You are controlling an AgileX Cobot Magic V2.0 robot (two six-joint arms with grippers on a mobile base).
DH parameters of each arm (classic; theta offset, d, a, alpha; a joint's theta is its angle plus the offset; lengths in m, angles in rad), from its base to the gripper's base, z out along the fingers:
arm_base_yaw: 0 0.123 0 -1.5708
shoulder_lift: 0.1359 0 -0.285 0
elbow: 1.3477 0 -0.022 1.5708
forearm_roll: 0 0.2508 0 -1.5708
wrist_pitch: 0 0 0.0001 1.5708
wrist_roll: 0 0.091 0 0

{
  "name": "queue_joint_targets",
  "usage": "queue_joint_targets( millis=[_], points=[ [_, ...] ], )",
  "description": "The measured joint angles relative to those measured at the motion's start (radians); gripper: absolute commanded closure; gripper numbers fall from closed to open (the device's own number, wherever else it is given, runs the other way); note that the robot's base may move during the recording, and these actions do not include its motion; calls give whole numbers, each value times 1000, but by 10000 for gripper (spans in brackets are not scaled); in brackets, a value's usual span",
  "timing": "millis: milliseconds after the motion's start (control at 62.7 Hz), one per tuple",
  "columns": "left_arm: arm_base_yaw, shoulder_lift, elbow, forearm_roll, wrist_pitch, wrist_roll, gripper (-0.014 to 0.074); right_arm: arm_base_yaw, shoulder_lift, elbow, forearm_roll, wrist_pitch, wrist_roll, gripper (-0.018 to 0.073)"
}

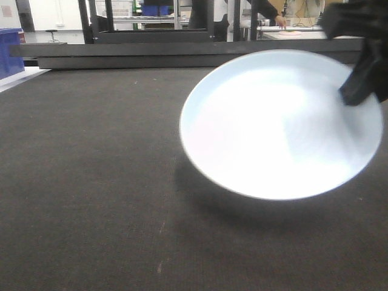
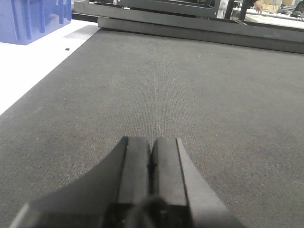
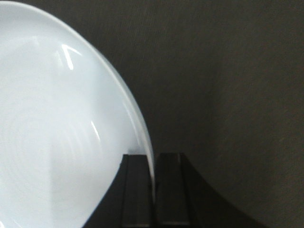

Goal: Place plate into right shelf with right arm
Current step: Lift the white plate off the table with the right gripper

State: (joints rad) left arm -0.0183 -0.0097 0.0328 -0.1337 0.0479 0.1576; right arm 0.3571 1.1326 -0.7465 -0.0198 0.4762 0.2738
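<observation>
The plate (image 1: 279, 127) is a round, glossy, white plate with a faint blue tint. It is lifted and tilted above the dark mat, casting a shadow below it. My right gripper (image 1: 357, 85) is shut on its right rim. In the right wrist view the plate (image 3: 52, 123) fills the left side, and its rim sits pinched between my right gripper (image 3: 153, 161) fingers. My left gripper (image 2: 151, 147) is shut and empty, low over the mat. The right shelf is not in view.
A dark textured mat (image 1: 91, 182) covers the table. A blue crate (image 1: 9, 51) stands at the far left on a white surface (image 2: 33, 66). A dark bar (image 1: 151, 57) runs along the mat's far edge. Racks and a person's hand (image 1: 280, 23) show behind.
</observation>
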Motion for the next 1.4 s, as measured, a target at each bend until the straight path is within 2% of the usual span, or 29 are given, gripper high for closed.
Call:
queue_joint_targets(
  millis=[207, 383, 670, 909, 1403],
  points=[
    [0, 0, 0, 0, 0, 0, 724, -156, -200, 180, 107, -218, -226, 505],
    [0, 0, 0, 0, 0, 0, 724, -253, -363, 300, 118, -329, -274, 505],
    [0, 0, 0, 0, 0, 0, 724, -264, -659, 356, 120, -328, -274, 505],
    [0, 0, 0, 0, 0, 0, 724, -264, -804, 356, 120, -324, -274, 505],
    [0, 0, 0, 0, 0, 0, 724, -264, -821, 356, 120, -324, -274, 505]
  ],
)
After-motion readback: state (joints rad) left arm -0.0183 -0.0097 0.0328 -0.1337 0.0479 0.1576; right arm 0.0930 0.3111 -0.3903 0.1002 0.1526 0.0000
